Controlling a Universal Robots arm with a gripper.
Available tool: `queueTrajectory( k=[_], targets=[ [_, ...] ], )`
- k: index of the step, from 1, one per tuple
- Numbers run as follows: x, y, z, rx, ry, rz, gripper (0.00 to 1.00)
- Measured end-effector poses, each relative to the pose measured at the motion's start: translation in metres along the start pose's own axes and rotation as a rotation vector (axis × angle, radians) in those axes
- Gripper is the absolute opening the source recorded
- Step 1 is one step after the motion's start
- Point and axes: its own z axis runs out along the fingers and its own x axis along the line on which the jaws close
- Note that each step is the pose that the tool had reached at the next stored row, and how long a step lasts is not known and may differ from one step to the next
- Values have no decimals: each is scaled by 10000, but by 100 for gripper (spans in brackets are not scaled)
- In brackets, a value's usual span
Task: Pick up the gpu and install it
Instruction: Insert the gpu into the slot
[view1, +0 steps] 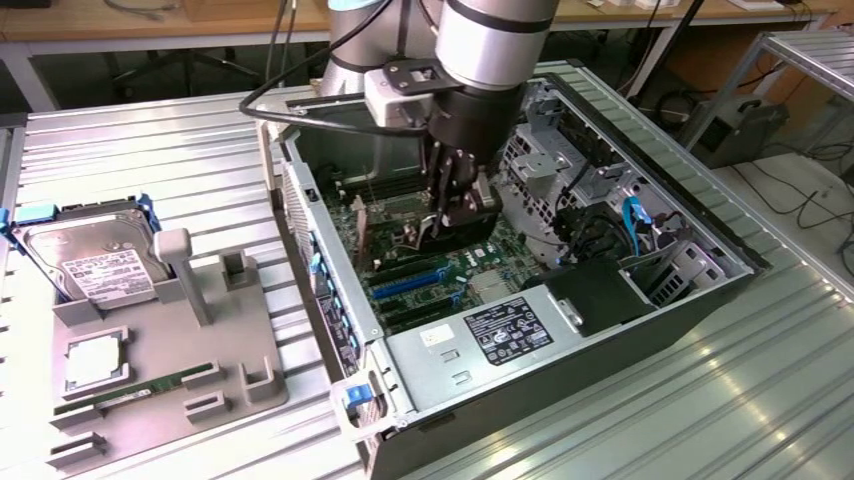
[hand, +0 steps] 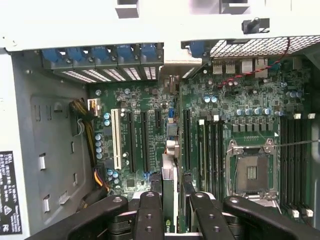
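The ribbed silver metal table (view1: 160, 140) shines glossy; the grey moulded plastic holder (view1: 200, 380) looks matt. The fingers (hand: 150, 215) of the gripper (hand: 173, 200) are matt black, and the edge of the gpu (hand: 170, 187) is smooth green circuit board.

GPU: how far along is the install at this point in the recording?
Done: the pickup. The gpu is off the grey parts tray and held edge-on in the gripper. In hand: the gripper is down inside the open computer case, with the card just above the motherboard by its expansion slots. Left: seating cannot be confirmed, and the card is not yet released.
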Motion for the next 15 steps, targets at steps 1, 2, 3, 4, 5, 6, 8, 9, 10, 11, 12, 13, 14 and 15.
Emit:
queueTrajectory(
  k=[1,2,3,4,5,6,8,9,10,11,12,13,14,15],
  targets=[
    [-1,9,18,1,1,1,26],
    [-3,18,36,2,1,0,26],
    [-4,27,55,4,0,0,26],
    [-5,36,73,5,0,0,26],
    [-8,52,101,8,0,-3,26],
    [-10,62,120,9,0,-5,26],
    [-12,72,157,12,0,-12,26],
    [-13,74,173,14,0,-17,26],
    [-14,76,192,14,-1,-24,26],
    [-15,77,210,14,1,-30,26],
    [-15,80,235,14,1,-37,26],
    [-15,84,267,14,1,-48,26],
    [-15,88,290,14,0,-56,26],
    [-15,92,310,14,0,-65,26]
  ],
)
